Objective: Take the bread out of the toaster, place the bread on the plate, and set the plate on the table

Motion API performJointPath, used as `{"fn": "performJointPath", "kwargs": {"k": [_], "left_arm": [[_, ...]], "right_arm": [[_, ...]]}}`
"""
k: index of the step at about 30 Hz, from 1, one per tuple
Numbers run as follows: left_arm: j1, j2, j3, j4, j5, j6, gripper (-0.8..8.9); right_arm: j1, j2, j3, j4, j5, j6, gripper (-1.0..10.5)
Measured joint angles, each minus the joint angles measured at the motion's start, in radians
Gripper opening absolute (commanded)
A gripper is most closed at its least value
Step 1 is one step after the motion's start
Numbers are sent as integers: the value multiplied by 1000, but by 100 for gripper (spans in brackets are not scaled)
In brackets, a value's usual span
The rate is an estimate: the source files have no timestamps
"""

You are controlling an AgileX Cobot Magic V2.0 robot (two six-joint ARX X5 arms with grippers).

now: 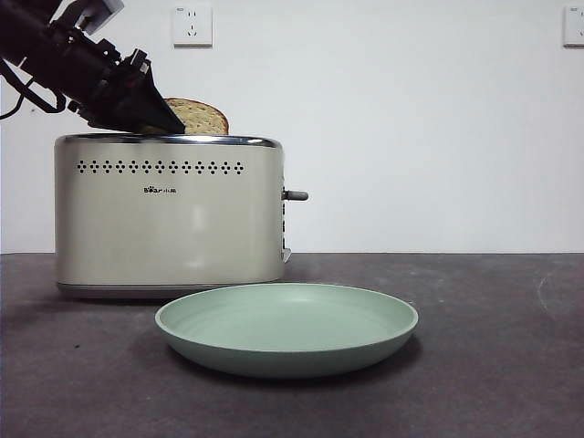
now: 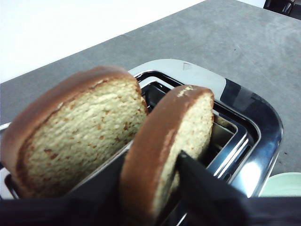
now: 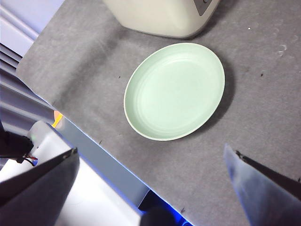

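While the left tool (image 2: 155, 188) clamps the tan, brown-crusted bread (image 2: 169, 146) in the toaster (image 1: 169, 214), the right tool (image 3: 150, 188) hangs with jaws apart; the green plate (image 1: 287, 351) holds nothing.

1. The boxy cream toaster with a chrome top rim (image 1: 169, 214) is standing upright on the dark grey matte table (image 1: 493, 365).
2. The tan, brown-crusted bread slice (image 2: 164, 150) is sticking up from a toaster slot.
3. The round, shallow pale green plate (image 1: 286, 329) is lying empty on the table, just beside the toaster.
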Motion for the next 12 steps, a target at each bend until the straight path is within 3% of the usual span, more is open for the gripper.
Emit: {"fn": "performJointPath", "kwargs": {"k": [12], "left_arm": [[0,-90,84,-80,-3,6,-8]], "right_arm": [[0,0,0,0,0,0,598]]}}
